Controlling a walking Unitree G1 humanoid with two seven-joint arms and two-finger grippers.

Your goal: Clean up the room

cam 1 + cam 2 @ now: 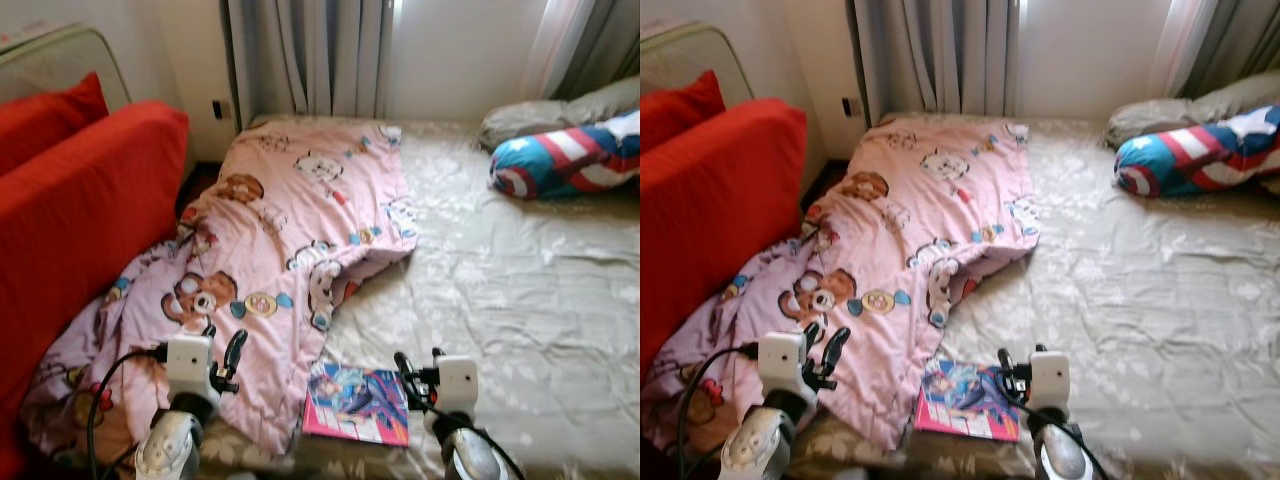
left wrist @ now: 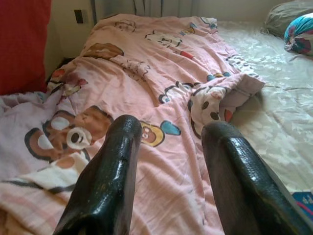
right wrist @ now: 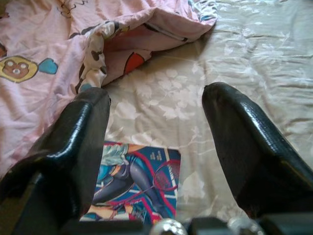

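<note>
The book [image 1: 357,403] lies flat on the near edge of the bed [image 1: 520,290], its pink spine toward the robot, one corner just beside the hem of the blanket [image 1: 290,230]. The blanket is rumpled and skewed, spread over the left half of the bed and spilling off toward the red sofa [image 1: 80,200]. The right gripper [image 3: 156,122] hovers above and just right of the book, fingers spread wide and holding nothing. The left gripper [image 2: 171,161] hangs over the blanket, also wide and empty.

The step in hand looks like an approach to the book (the nearest loose item). The next move calls for lowering the right gripper to a book edge, since a thin, flat cover gives little to pinch. A striped pillow [image 1: 570,155] rests at the far right.
</note>
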